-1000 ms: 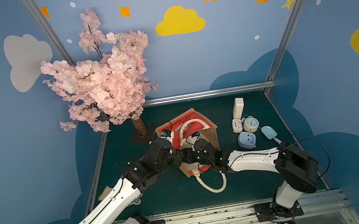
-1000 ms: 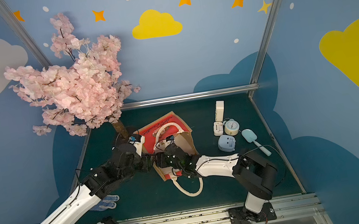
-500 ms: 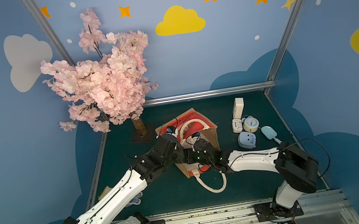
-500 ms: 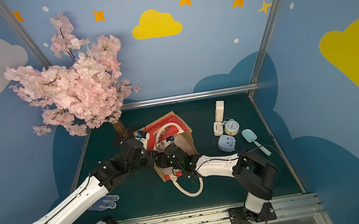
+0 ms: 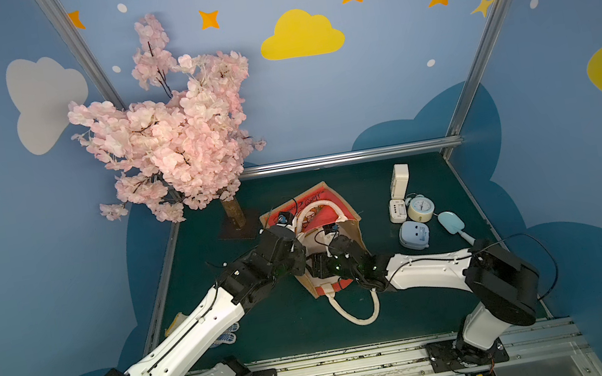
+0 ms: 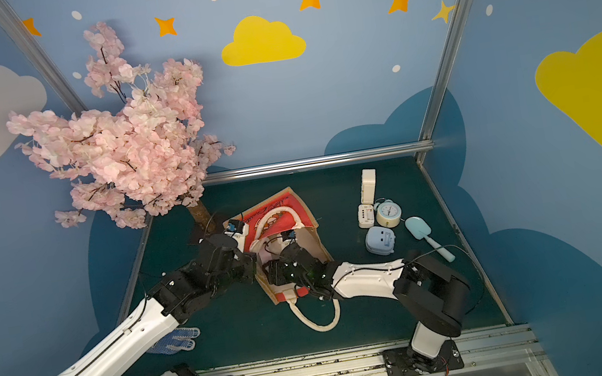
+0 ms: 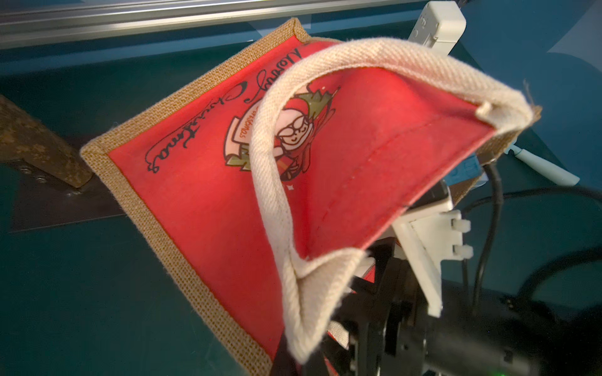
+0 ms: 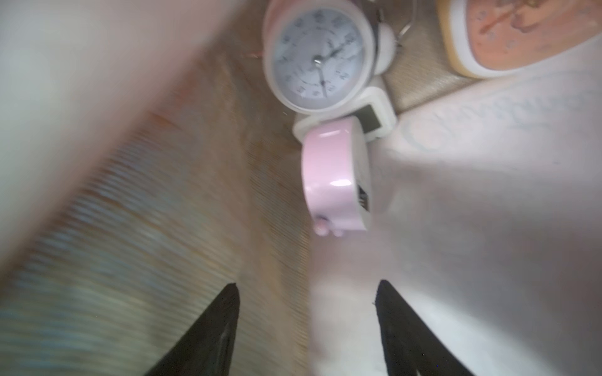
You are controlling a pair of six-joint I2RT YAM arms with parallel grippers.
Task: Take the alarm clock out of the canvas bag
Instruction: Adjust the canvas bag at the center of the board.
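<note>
My left gripper (image 5: 300, 256) is clenched on the rim of the canvas bag (image 7: 195, 201) lying on the table, my right gripper (image 8: 306, 283) is spread open inside it, and the pink alarm clock (image 8: 335, 182) sits just ahead, untouched.

I'm pinching the cream lip of the canvas bag (image 7: 202, 195) in my left gripper (image 7: 290, 361), jaws closed right on the fabric, and that's propping the red panel up ahead of me. One cream handle (image 7: 270, 182) is arching across the cartoon emblem (image 7: 290, 136). The right arm (image 7: 400, 312) is poking in under that panel, just beside my gripper.
</note>
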